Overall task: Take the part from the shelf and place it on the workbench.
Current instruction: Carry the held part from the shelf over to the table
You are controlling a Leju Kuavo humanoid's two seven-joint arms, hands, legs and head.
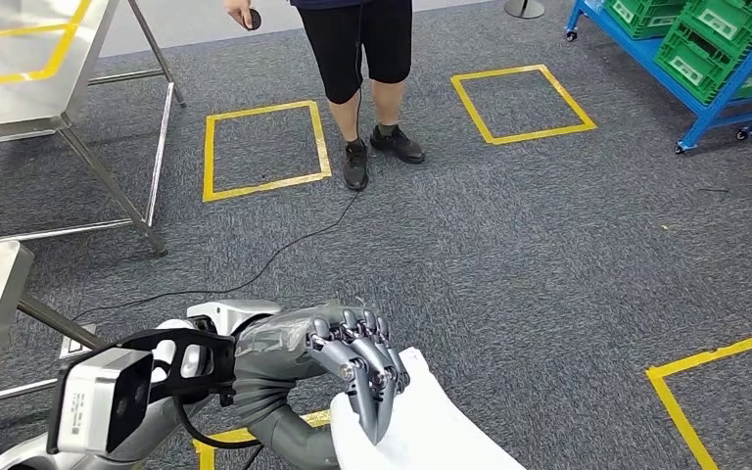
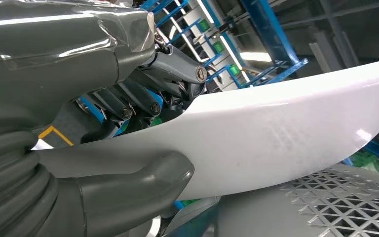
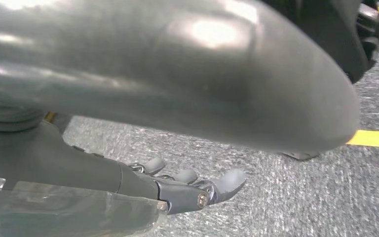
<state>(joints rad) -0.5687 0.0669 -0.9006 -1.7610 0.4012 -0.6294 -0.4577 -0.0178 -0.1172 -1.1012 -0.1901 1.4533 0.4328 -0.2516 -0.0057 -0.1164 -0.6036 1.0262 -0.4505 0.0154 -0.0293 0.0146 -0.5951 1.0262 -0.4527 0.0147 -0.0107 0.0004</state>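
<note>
Left hand: the left hand (image 1: 357,357) grips the white part (image 1: 421,426), dark fingers (image 1: 377,392) laid over its upper face; in the left wrist view the thick thumb (image 2: 143,180) presses the other face.
Part: a smooth, curved white panel, held in the air low in front of the robot, above the grey carpet (image 1: 509,255) and off any desk.
Right hand: the right hand (image 3: 177,190) hangs over the carpet with its fingers loosely extended, holding nothing.
Desk: a steel desk (image 1: 20,69) with yellow tape lines stands at the far left, well apart from the part.
Shelf: a blue shelf (image 1: 705,98) carrying green crates (image 1: 695,39) stands at the far right.
Person: a person (image 1: 362,59) in dark shorts stands ahead, between two yellow floor squares (image 1: 264,147).
</note>
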